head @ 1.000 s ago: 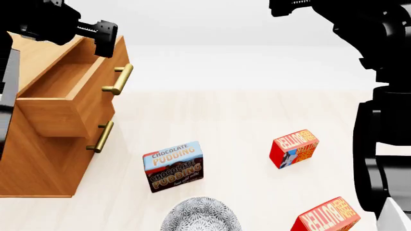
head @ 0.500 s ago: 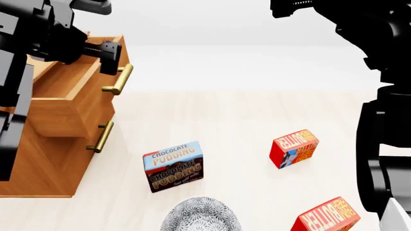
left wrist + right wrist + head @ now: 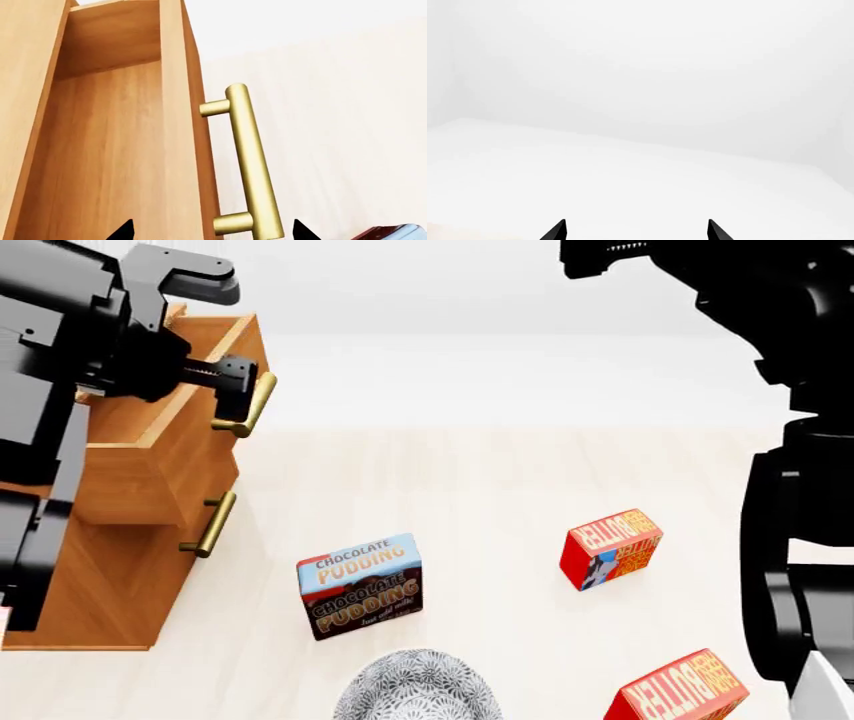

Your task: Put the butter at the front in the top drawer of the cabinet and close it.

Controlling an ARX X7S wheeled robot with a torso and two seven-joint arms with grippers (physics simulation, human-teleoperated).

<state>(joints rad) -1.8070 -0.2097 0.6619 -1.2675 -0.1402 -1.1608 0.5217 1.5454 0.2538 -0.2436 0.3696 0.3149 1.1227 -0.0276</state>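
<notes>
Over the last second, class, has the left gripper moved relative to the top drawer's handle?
Yes. The left gripper has dropped from above the open top drawer to its brass handle.

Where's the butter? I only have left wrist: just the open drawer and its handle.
Observer: Head view shows two: the nearer butter box, cut off by the frame's bottom edge, and the farther butter box.
Operator: Anything else near them?
Observer: A Chocolate Pudding box stands to their left, apart from both.
Operator: Right gripper free?
Observer: The right gripper is open, with nothing between its fingertips.
</notes>
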